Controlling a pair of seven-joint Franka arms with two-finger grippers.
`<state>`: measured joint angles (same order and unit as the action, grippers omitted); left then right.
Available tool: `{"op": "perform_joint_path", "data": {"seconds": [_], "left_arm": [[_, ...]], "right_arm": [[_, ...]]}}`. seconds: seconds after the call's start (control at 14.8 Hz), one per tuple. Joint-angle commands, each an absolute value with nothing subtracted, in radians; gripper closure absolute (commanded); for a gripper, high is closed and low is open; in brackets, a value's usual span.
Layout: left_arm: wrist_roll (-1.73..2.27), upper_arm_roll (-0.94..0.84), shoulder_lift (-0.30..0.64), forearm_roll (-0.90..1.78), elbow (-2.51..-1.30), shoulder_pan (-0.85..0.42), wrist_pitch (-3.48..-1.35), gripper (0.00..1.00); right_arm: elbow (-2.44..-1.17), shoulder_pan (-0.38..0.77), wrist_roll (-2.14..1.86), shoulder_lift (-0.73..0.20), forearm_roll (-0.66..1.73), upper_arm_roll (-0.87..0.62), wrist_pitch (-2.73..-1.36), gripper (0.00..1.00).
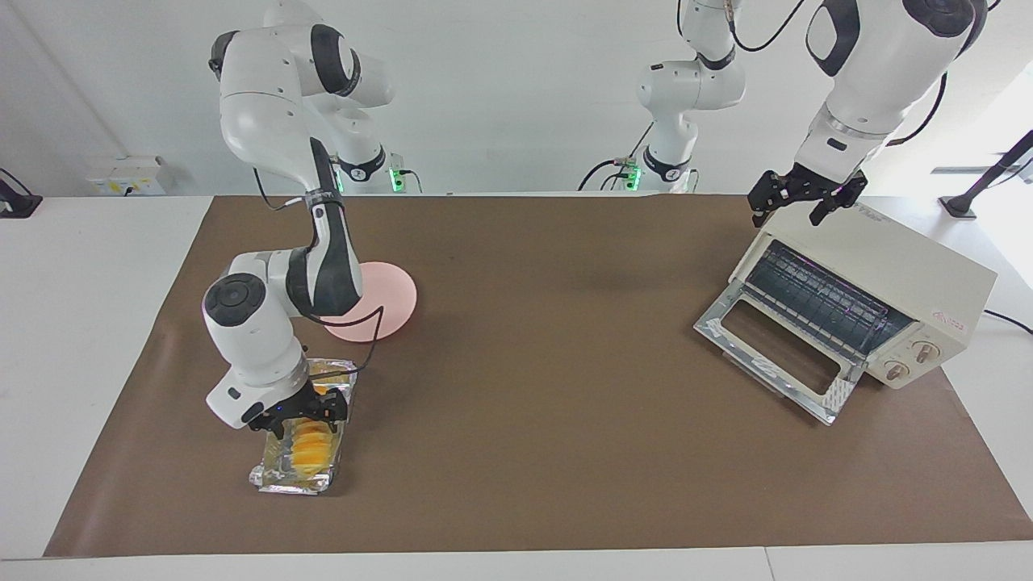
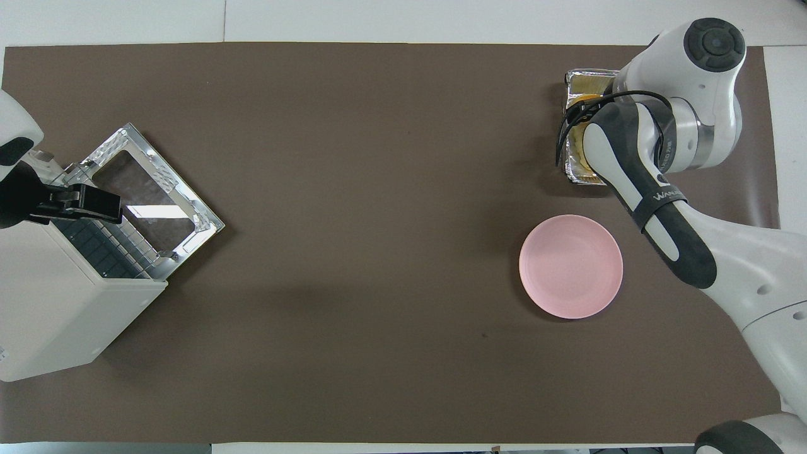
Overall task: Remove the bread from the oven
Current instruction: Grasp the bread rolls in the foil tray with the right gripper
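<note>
The bread (image 1: 311, 452), a ridged golden-orange loaf, lies in a crinkled foil tray (image 1: 292, 481) on the brown mat, toward the right arm's end of the table. My right gripper (image 1: 303, 417) is low over the loaf's end nearer the robots, open, with a finger on each side of it. In the overhead view my right arm covers part of the bread, but some of the loaf and the tray's inside still show. The cream oven (image 1: 904, 278) stands at the left arm's end with its door (image 1: 771, 355) dropped open and the rack bare. My left gripper (image 1: 801, 202) waits open over the oven's top edge.
A round pink plate (image 1: 395, 300) lies on the mat nearer to the robots than the foil tray; it also shows in the overhead view (image 2: 570, 266). The oven (image 2: 57, 309) and its open door (image 2: 151, 202) take up the left arm's end.
</note>
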<state>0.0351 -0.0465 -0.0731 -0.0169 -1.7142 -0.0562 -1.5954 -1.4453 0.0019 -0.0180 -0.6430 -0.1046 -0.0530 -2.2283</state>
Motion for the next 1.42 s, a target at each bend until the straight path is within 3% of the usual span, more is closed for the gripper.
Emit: {"op": "perform_joint_path", "data": {"seconds": [0.0, 0.07, 0.2, 0.34, 0.47, 0.54, 0.81, 1.02, 1.35], "left_arm": [[0.028, -0.051, -0.072, -0.026, -1.709, -0.044, -1.603, 0.00], [0.026, -0.051, -0.072, -0.026, -1.709, -0.044, -1.603, 0.00], [0.026, -0.051, -0.072, -0.026, -1.709, -0.044, -1.603, 0.00], [0.026, -0.051, -0.072, -0.026, -1.709, -0.044, -1.603, 0.00], [0.026, -0.051, -0.072, -0.025, -1.709, -0.044, -1.603, 0.00], [0.028, -0.051, -0.072, -0.025, -1.709, -0.044, -1.603, 0.00], [0.026, -0.051, -0.072, -0.026, -1.709, -0.044, -1.603, 0.00], [0.028, -0.051, -0.072, -0.026, -1.709, -0.044, -1.603, 0.00], [0.026, -0.051, -0.072, -0.026, -1.709, -0.045, -1.603, 0.00]], "right_arm": [[-1.483, -0.006, 0.002, -0.637, -0.129, -0.061, -2.281, 0.13], [-1.492, -0.008, 0.002, -0.637, -0.129, -0.061, -2.295, 0.15], [-1.509, -0.017, -0.002, -0.635, -0.129, -0.061, -2.318, 0.29], [-1.509, -0.018, -0.003, -0.635, -0.123, -0.063, -2.318, 0.56], [-1.508, -0.020, -0.005, -0.635, -0.117, -0.063, -2.319, 0.95], [-1.508, -0.017, -0.003, -0.635, -0.117, -0.063, -2.318, 1.00], [-1.493, -0.014, -0.006, -0.624, -0.118, -0.063, -2.271, 1.00], [-1.430, -0.009, -0.009, -0.595, -0.129, -0.063, -2.104, 1.00], [-1.483, -0.002, 0.001, -0.432, -0.107, -0.072, -1.921, 1.00]]}}
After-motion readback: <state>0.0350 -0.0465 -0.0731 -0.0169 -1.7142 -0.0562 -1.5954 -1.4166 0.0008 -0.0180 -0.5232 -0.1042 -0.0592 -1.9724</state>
